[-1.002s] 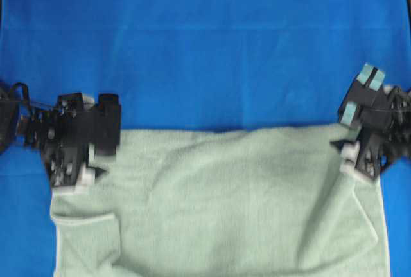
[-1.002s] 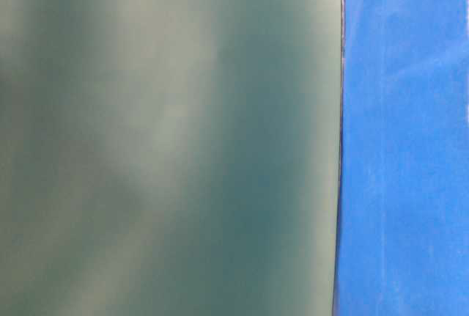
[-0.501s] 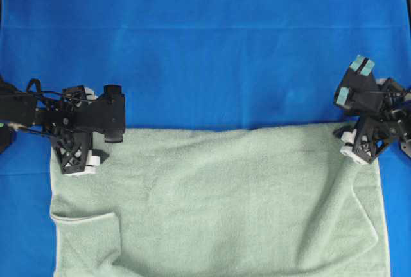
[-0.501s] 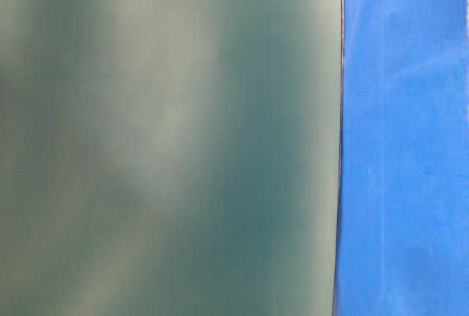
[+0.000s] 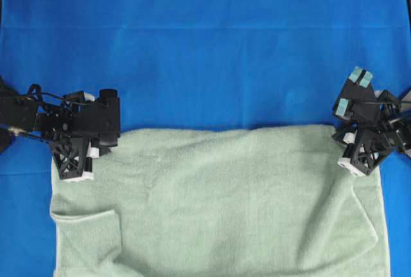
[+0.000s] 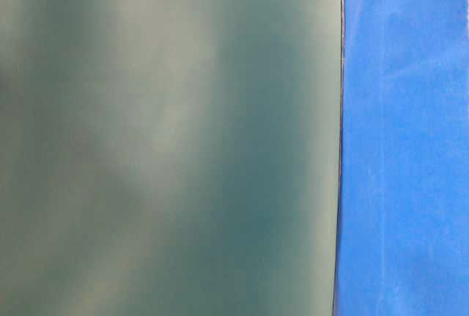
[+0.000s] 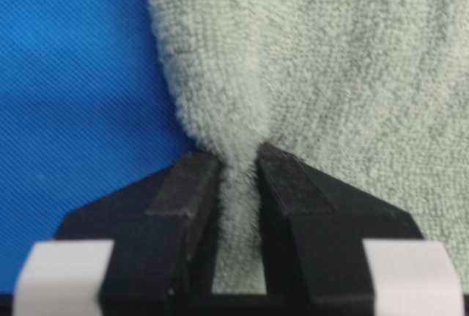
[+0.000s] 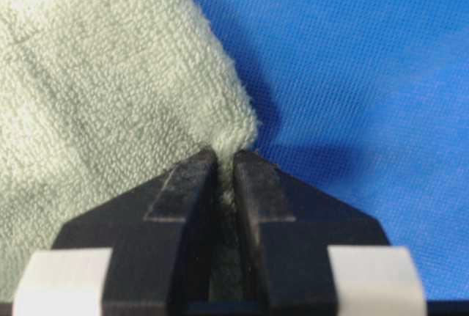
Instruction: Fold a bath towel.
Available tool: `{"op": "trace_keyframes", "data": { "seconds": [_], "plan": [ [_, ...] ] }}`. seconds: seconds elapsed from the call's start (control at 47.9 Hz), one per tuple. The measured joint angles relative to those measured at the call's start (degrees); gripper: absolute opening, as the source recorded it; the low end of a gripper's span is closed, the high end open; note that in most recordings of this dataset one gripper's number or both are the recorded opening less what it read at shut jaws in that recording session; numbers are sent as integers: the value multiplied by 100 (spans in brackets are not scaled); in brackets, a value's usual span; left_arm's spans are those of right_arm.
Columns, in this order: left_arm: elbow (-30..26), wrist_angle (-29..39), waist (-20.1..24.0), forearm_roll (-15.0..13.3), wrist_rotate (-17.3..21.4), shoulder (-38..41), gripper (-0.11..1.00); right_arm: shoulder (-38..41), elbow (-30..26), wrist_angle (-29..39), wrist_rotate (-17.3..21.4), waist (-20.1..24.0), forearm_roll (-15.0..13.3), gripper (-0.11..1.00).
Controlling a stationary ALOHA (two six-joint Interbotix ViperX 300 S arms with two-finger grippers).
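Two claws [image 7: 238, 173] [image 8: 225, 166] on bath towel [image 5: 225, 200] corners

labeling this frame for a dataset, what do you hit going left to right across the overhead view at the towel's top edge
left end effector shut on the towel's left corner → bath towel spread over the blue cloth → right end effector shut on the towel's right corner

no text, label, brand, number or sign can be read anywhere.
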Motion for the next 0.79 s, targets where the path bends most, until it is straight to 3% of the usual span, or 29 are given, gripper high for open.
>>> {"op": "trace_keyframes", "data": {
  "seconds": [0.125, 0.271, 0.564, 0.689, 0.793],
  "plan": [
    [-132, 369, 0, -9, 0, -176, 11, -167, -70, 246, 18, 44, 35, 9],
    [-492, 1090, 9, -9, -26, -729, 11, -791, -422, 1072, -53, 62, 44, 9],
    [-1591, 2575, -9, 0, -35, -2039, 11, -2355, -1538, 2637, -633, 220, -114, 9],
    [-1837, 2856, -9, 0, -53, -2505, 11, -2742, -1890, 2786, -694, 404, -316, 9],
    [-1837, 2839, -26, 0, -105, -2742, 11, -2856, -1960, 2821, -686, 492, -694, 9]
  ]
}}
